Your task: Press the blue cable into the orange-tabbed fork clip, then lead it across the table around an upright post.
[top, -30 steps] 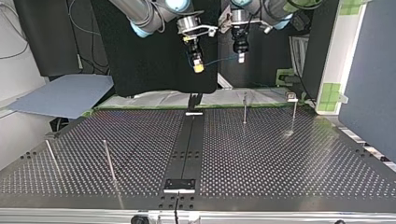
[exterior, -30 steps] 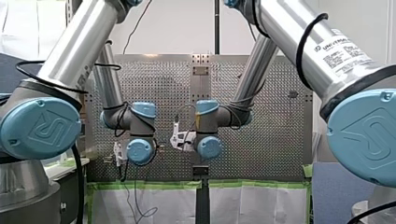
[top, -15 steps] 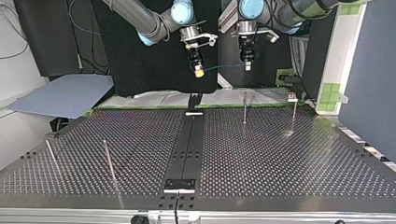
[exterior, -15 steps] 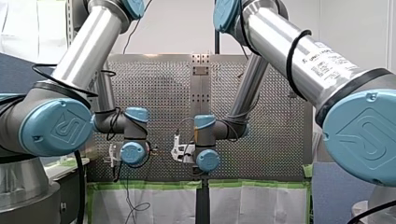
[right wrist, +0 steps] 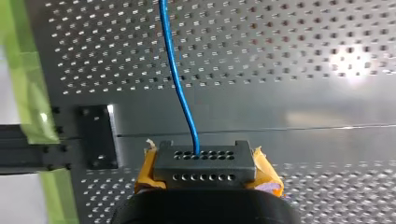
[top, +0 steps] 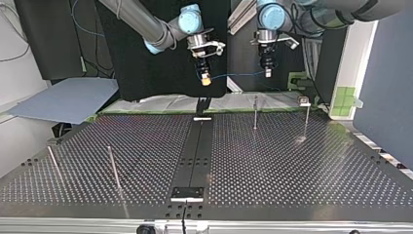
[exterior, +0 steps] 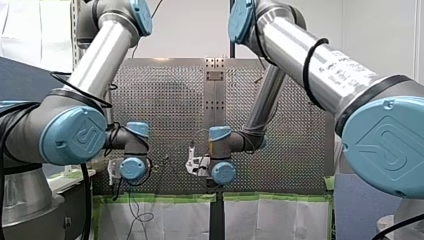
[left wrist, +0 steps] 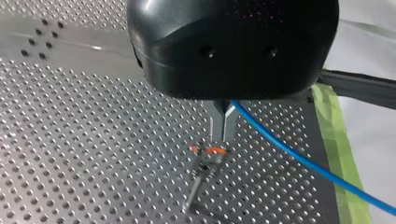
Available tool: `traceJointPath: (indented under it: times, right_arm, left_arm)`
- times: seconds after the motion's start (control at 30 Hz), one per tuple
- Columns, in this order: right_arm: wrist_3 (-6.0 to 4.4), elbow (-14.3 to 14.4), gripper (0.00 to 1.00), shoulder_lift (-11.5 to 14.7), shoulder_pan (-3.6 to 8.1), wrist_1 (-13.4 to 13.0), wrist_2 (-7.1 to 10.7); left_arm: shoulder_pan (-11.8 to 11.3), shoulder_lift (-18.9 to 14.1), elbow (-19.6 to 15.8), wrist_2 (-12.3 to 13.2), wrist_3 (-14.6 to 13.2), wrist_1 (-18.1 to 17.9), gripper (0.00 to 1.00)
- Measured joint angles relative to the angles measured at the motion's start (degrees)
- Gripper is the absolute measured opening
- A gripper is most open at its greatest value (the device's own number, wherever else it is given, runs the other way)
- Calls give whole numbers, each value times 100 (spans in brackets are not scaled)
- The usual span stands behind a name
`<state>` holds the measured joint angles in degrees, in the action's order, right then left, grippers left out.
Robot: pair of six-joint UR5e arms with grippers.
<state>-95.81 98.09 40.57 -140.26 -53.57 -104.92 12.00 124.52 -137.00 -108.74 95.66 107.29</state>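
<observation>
The blue cable [top: 236,75] hangs taut between my two grippers above the far edge of the table. My left gripper [left wrist: 222,138] has its thin metal fingers shut on the cable [left wrist: 299,161], which runs off beside it. Just below these fingers sits the orange-tabbed fork clip [left wrist: 213,151] on a thin stem. My right gripper [right wrist: 204,157], with yellow pads, is shut on the cable [right wrist: 175,74], which leads straight ahead from it. In the top view my right gripper [top: 206,81] is near the middle and my left gripper [top: 267,74] is to its right.
Thin upright posts stand on the perforated table: two at the top view's far right [top: 255,113] [top: 306,121] and two at its near left [top: 113,168] [top: 53,165]. A black rail [top: 197,151] runs down the middle. Green tape [left wrist: 334,140] lines the table's edge.
In the top view my left gripper has moved to the right and a little lower, and the cable span between the grippers has lengthened. My right gripper has sunk slightly.
</observation>
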Motion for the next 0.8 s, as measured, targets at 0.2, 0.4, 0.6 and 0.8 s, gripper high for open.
traceJointPath:
  times: [0.2, 0.4, 0.6, 0.8]
  right_arm:
    - [0, -265, 0, -275, 26, 74, 5]
    - [2, -529, 0, -335, 78, 192, 6]
    - [24, -816, 0, -346, 140, 413, 13]
    - [39, -925, 0, -353, 282, 721, 18]
  left_arm:
    - [-121, 293, 0, 147, 13, -109, 0]
    - [-191, 337, 65, 437, 19, 50, 0]
    - [-269, 355, 391, 705, 17, 391, 0]
    - [-417, 360, 712, 809, 18, 763, 0]
